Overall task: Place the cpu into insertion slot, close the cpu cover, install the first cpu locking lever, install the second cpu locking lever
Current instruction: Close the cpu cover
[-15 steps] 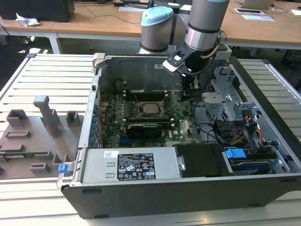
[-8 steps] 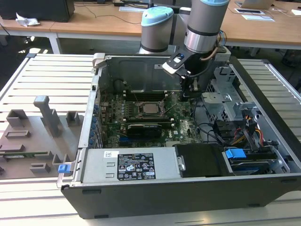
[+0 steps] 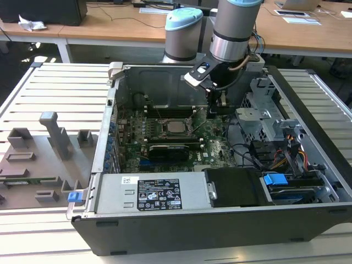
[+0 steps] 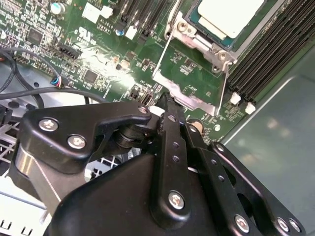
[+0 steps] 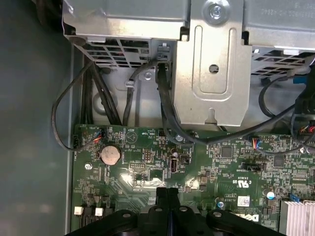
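- Exterior view: the gripper [image 3: 215, 110] hung low over the motherboard [image 3: 217, 146], near its edge on the exterior view's right. The cpu [image 3: 177, 127] sat in the insertion slot [image 3: 167, 127], just toward the exterior view's left of the gripper.
- Second wrist view: the gripper [image 4: 165, 97], fingers pressed together and empty, pointed toward the square, pale-topped cpu [image 4: 227, 14], with the silvery cpu cover [image 4: 186, 30] standing open between them.
- First wrist view: the gripper [image 5: 167, 191], tips joined, hovered above the green motherboard [image 5: 147, 162].

Arm [image 3: 234, 27] vertical, wrist pointing down inside case [image 3: 220, 234] near its far wall; gripper [image 3: 216, 107] fingers [image 4: 172, 137] pressed together, empty.
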Motion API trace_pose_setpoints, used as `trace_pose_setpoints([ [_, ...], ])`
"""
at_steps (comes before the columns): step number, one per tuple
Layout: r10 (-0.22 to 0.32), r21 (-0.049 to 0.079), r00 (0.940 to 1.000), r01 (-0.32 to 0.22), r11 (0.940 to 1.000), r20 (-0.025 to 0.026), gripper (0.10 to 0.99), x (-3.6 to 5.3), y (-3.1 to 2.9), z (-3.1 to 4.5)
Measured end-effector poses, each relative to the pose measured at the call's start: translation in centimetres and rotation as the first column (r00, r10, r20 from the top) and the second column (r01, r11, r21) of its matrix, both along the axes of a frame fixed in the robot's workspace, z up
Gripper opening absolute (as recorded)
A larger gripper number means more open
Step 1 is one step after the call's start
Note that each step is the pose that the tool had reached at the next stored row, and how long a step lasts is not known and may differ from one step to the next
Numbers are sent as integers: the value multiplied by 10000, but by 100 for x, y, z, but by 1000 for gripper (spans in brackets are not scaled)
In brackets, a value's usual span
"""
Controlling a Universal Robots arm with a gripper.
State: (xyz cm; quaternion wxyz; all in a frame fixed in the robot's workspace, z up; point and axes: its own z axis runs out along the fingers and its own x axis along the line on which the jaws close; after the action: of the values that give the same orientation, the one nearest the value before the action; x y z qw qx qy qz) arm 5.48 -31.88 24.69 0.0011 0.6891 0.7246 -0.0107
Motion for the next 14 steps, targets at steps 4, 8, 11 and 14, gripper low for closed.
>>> trace_pose_setpoints([
  [4, 0, 0, 10000, 0, 10000, 0, 106, -44, 0, 0],
  [8, 0, 0, 10000, 0, 10000, 0, 106, -89, 0, 0],
  [11, 0, 0, 10000, 0, 10000, 0, 106, -164, 0, 0],
  [14, 0, 0, 10000, 0, 10000, 0, 106, -221, 0, 0],
])
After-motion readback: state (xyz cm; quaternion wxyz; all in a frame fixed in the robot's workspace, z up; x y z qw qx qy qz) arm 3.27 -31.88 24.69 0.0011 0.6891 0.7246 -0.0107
